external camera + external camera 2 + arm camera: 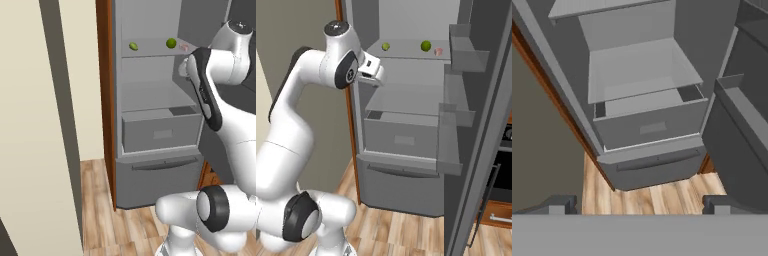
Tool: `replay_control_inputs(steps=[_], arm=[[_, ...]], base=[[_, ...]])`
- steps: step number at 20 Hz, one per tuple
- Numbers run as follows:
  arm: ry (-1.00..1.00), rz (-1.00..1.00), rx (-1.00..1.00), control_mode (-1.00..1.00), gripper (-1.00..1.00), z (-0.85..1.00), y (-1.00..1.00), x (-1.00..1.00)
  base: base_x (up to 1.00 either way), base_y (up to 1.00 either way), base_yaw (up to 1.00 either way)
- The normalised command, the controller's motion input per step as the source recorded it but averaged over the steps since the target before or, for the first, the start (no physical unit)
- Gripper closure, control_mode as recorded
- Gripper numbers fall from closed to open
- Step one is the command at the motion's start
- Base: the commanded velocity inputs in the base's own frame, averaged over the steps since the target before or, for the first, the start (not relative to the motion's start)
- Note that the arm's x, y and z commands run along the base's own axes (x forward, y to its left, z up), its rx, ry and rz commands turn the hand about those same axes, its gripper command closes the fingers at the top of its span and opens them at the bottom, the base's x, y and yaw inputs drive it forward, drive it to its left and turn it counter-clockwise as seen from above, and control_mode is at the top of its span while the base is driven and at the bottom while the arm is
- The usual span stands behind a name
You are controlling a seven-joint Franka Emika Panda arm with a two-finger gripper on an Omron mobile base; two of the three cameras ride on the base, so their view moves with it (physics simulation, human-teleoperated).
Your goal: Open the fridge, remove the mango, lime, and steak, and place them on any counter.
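We see the tall matte grey fridge (406, 150) standing open, its door swung to the right. On its upper shelf (406, 50) lie the yellow-green oval mango (385, 46), the round bright green lime (426, 46) and the pinkish steak (438, 51). Our claw (639, 202) is released, empty, before the middle shelf

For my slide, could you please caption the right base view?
Open fridge with mango, lime and steak on its upper shelf; open gripper alongside.
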Motion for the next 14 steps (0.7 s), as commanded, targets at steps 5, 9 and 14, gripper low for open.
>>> replay_control_inputs(steps=[5,9,14], arm=[[-0.02,0.0,-0.01,-1.0,-1.0,0.03,0.36,-0.25],[0.0,0.1,0.0,-1.0,-1.0,0.0,0.04,-0.35],[0.0,0.04,-0.01,-1.0,-1.0,0.0,0.04,-0.42]], base=[[0.0,0.0,0.0],[0.0,0.0,0.0],[0.0,0.0,0.0]])
